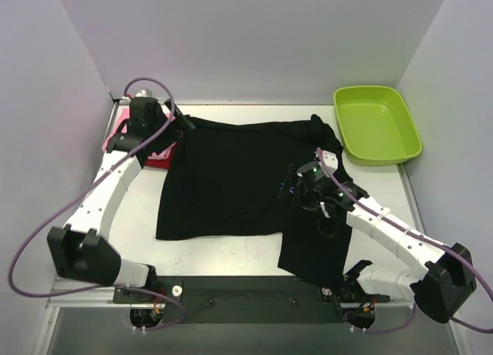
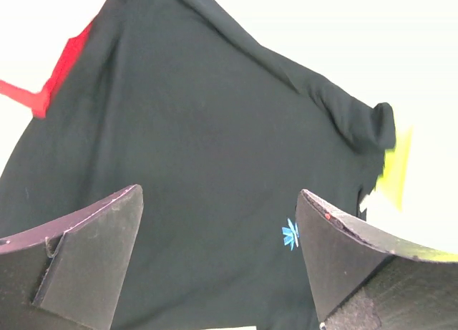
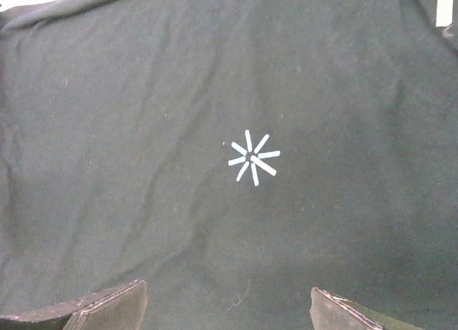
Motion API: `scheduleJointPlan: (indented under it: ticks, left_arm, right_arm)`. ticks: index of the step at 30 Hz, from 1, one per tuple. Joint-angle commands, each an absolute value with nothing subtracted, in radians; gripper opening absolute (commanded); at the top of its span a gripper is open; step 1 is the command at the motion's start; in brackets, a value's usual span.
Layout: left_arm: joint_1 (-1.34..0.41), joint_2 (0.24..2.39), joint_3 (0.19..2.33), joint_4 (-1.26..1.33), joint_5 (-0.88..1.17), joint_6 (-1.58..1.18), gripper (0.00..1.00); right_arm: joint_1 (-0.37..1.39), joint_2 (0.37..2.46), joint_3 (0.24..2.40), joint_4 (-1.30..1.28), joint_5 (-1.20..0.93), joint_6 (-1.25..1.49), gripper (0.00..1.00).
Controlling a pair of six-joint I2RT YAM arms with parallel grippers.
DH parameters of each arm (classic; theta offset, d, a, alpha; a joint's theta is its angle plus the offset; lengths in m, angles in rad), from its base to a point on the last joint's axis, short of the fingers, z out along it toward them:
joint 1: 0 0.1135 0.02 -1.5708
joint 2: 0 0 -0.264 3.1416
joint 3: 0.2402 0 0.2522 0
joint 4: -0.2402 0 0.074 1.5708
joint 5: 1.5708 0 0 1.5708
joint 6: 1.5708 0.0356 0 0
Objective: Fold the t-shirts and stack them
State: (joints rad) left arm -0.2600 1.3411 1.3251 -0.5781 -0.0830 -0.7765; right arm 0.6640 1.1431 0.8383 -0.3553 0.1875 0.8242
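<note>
Wide open and empty, my left pincer (image 2: 218, 194) hangs at the far-left corner of the black t-shirt (image 1: 231, 178), my right pincer (image 3: 227, 287) over its starburst (image 3: 252, 158). It lies spread on the tabletop (image 1: 223, 251), unfolded; next, I judge, I must pinch an edge to fold.

Big t-shirt (image 1: 223, 178) lies spread mid-tabletop (image 1: 231, 251). Tub (image 1: 377, 124) sits at the far-right corner, just beyond the shirt's right side. Smaller t-shirts (image 1: 159, 161) lie far left, touching its edge.
</note>
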Motion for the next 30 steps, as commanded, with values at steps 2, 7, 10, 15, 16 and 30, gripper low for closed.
scheduleJointPlan:
  ticks: [2, 7, 10, 15, 16, 30]
  left_arm:
    - [-0.062, 1.587, 1.434, -0.503, 0.176, -0.683, 0.97]
    - [0.043, 1.735, 1.500, -0.473, 0.219, -0.673, 0.96]
    - [0.067, 1.801, 1.526, -0.443, 0.238, -0.673, 0.95]
    - [0.083, 1.885, 1.568, -0.433, 0.244, -0.664, 0.95]
    - [0.086, 1.908, 1.572, -0.431, 0.245, -0.664, 0.95]
    - [0.106, 2.097, 1.649, -0.521, 0.114, -0.640, 0.92]
  right_arm:
    - [0.680, 1.098, 0.759, -0.285, 0.163, 0.810, 1.00]
    - [0.684, 1.034, 0.687, -0.267, 0.167, 0.802, 1.00]
    - [0.684, 1.020, 0.673, -0.262, 0.163, 0.793, 1.00]
    - [0.681, 1.017, 0.666, -0.265, 0.175, 0.773, 1.00]
    - [0.681, 1.019, 0.664, -0.264, 0.176, 0.772, 1.00]
    - [0.680, 1.054, 0.641, -0.256, 0.155, 0.767, 1.00]
